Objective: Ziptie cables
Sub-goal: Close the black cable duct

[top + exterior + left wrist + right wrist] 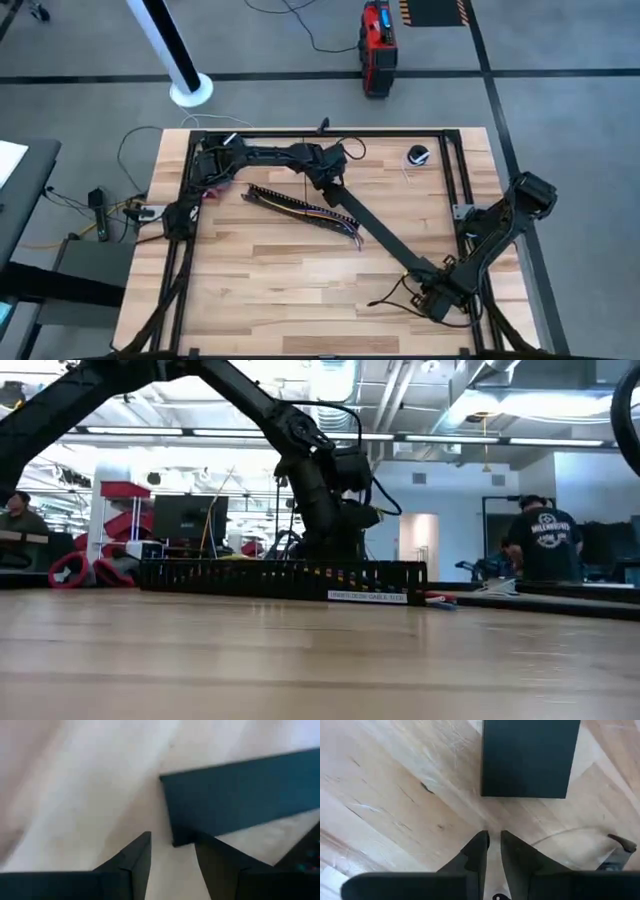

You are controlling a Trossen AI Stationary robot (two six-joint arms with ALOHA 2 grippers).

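The cables (305, 210), thin coloured wires, lie along a black comb-slotted channel (290, 205) at the table's middle; the low view shows the channel (280, 575) resting on the table. A flat black strip (385, 235) lies slantwise from the middle toward the near right. My left gripper (172, 857) is open at the strip's far end (175, 840), and the end's corner lies between its fingertips. My right gripper (492, 840) is slightly open just short of the strip's near end (530, 757), low over the wood, with nothing seen between its fingers. My left gripper comes slanting down at the strip's far end corner (176, 842). One finger (210, 855) stands right against that corner, and I cannot tell whether it touches. The strip lies flat on the table.
Black frame rails (455, 170) run along the table's edges. A small round white and black object (418, 155) sits at the far right. Loose thin cords (395, 295) lie by my right gripper, one pale cord (565, 832) beside it. A person (545, 540) stands beyond the table.
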